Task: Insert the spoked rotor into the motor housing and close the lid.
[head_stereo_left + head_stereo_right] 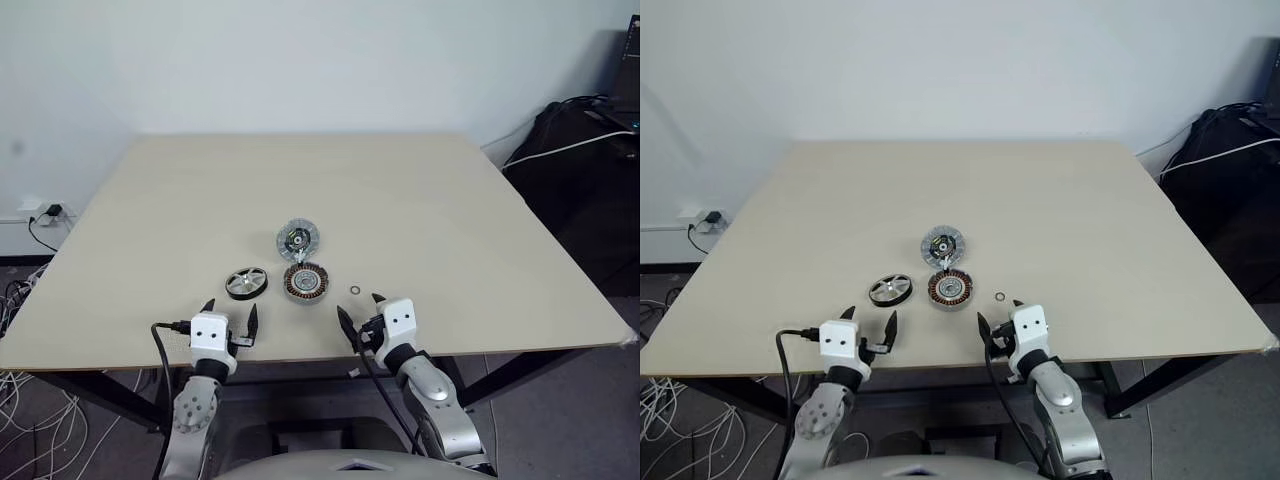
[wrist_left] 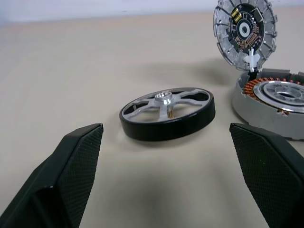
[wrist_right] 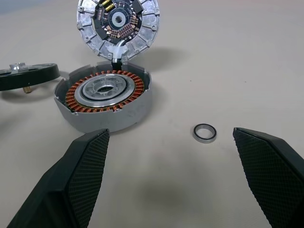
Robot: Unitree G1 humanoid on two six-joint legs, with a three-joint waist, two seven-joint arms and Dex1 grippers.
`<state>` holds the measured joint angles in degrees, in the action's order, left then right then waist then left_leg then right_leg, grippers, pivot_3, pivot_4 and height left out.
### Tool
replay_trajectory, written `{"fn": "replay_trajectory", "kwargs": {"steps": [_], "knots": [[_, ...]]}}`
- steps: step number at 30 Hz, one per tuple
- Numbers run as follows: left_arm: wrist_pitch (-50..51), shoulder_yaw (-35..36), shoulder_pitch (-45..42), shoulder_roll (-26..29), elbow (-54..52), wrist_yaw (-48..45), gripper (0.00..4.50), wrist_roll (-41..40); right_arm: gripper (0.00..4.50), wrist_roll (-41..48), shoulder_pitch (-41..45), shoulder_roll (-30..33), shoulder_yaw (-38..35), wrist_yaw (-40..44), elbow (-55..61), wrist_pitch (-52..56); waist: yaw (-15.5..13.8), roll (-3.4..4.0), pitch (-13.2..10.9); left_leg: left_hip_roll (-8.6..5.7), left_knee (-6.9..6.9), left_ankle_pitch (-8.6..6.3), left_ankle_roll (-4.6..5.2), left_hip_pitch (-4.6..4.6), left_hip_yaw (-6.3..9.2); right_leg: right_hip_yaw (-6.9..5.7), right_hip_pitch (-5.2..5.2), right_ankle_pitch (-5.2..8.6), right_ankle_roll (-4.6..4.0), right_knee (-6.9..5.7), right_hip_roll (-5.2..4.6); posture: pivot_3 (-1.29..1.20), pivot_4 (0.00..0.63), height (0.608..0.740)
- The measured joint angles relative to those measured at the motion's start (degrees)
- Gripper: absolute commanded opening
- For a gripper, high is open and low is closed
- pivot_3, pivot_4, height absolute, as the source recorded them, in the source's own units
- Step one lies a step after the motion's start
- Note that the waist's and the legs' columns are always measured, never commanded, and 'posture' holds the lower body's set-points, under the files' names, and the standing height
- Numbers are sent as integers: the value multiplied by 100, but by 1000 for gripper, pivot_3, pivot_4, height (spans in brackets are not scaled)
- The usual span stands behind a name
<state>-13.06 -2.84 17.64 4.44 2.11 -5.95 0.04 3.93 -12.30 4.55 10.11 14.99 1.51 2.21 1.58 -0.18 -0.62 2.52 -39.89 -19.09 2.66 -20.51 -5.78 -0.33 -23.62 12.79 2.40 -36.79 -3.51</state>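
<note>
The spoked rotor (image 1: 246,282), black-rimmed with silver spokes, lies flat on the table (image 1: 420,200); the left wrist view has the rotor (image 2: 167,112) just ahead of my open left gripper (image 1: 230,318). Beside it on the right sits the motor housing (image 1: 306,282) with copper windings (image 3: 104,90). The ribbed silver lid (image 1: 298,239) stands tilted up behind the housing, joined to it by a white wire, its circuit side (image 3: 118,21) facing me. My right gripper (image 1: 360,311) hangs open near the table's front edge, nothing between its fingers.
A small thin washer ring (image 1: 354,291) lies right of the housing, close to the right gripper. Black bags and cables (image 1: 585,130) sit on the floor at the right. A wall socket with cords (image 1: 45,213) is at the left.
</note>
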Motion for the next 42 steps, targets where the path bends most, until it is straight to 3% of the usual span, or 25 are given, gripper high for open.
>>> {"fn": "replay_trajectory", "kwargs": {"steps": [42], "knots": [[42,0,-7,4,87,93,4500,11,4479,26,307,-54,-60,-133,168,704,2,1,1,-2,0,0,0,-1,0,0,0,-1,0,0,0,0,0,740]]}}
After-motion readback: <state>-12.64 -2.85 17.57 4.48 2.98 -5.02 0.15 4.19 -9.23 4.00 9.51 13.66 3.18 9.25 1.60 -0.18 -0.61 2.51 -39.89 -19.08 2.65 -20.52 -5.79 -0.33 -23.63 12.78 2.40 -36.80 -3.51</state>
